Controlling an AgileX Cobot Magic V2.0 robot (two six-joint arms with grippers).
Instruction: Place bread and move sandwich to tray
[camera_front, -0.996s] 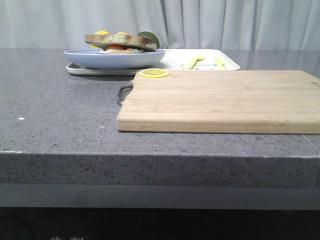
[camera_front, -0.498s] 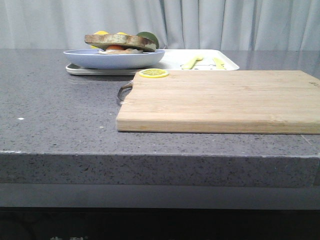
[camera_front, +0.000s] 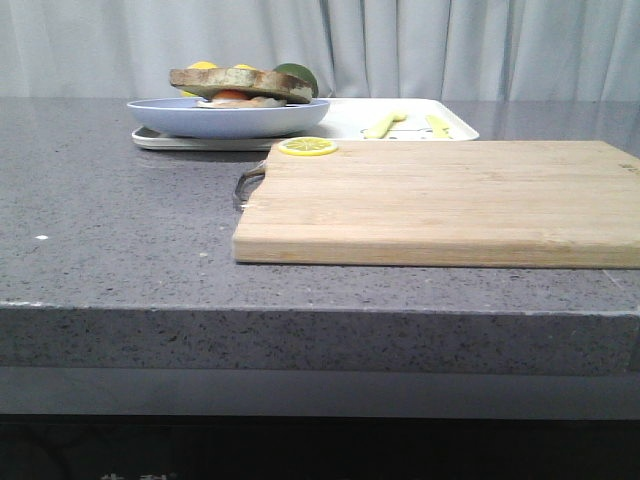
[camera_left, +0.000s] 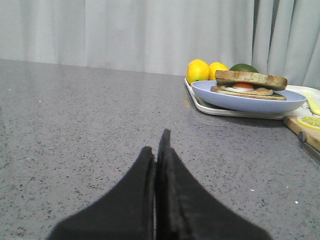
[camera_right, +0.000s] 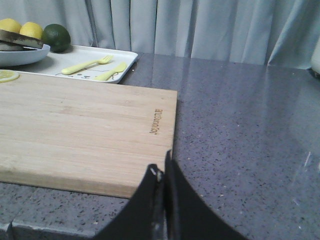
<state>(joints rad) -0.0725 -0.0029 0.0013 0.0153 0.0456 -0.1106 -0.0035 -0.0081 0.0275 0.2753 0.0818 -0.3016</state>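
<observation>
The sandwich (camera_front: 240, 88) is sitting on the pale blue plate (camera_front: 228, 117), and the plate is resting on the left end of the white tray (camera_front: 345, 124) at the back of the grey speckled counter (camera_front: 120, 220). The top bread slice (camera_front: 243, 78) is lying flat over the fried egg, its long axis running left to right across the front view, with a sliver of orange yolk showing beneath the crust. The tray's long side is likewise running left to right, parallel to the far edge of the wooden cutting board (camera_front: 440, 200) lying just in front of it. A lemon slice (camera_front: 308, 146) is sitting on the board's far left corner.

The left wrist view is showing the sandwich (camera_left: 250, 83) from the side, both slices visible with egg white and yolk between them, and two whole lemons (camera_left: 198, 70) plus a dark green fruit (camera_left: 244, 67) standing behind the plate (camera_left: 245, 100). The left gripper (camera_left: 159, 150) is hovering low over bare counter, well apart from the plate, its black fingers pressed together with nothing between them.

The right wrist view is showing what the front view barely reveals: a pale yellow fork (camera_right: 86, 64) and knife (camera_right: 111, 71) lying on the tray (camera_right: 100, 62), and a branded stamp on the board (camera_right: 85, 125). The right gripper (camera_right: 164, 172) is hanging over the board's near corner, fingers pressed together and empty.
</observation>
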